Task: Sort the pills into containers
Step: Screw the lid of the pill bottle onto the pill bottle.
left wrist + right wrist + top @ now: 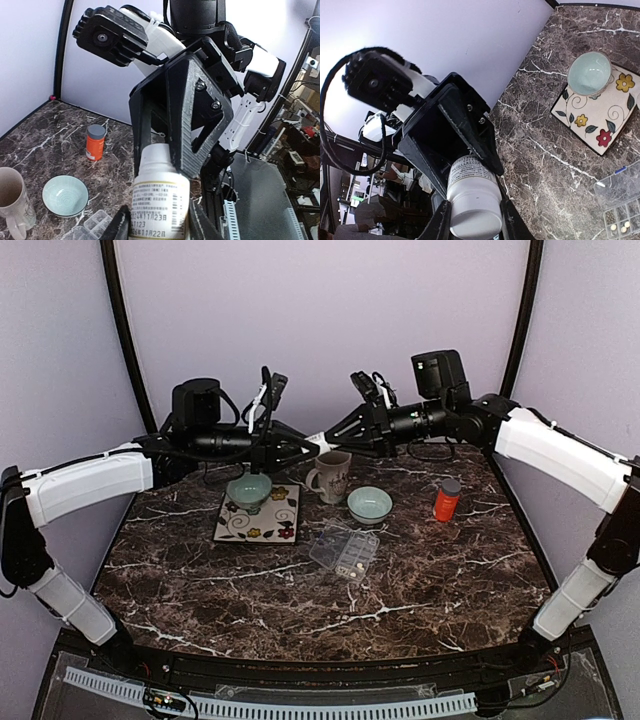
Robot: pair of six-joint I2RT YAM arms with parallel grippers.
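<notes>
Pinching left fingers [119, 227]: clamped on white pill bottle [160, 197] body, raised above bench [420, 580]
Right fingers [441, 225]: clamped on its cap end
Pill box [343, 550]: on bench (pills [614, 227] inside compartments), before pale bowl [369, 504]

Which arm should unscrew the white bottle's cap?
Right, probably. The right gripper clamps the white bottle at its cap end; the left gripper holds the labelled body, so it can steady while right twists.

White bottle [162, 162], paper label [157, 207]: lower printed lines partly legible, reading "11月23日", "123" and "26年11月22日". Finer print above them is too small to read. The same label in the right wrist view is illegible.
</notes>
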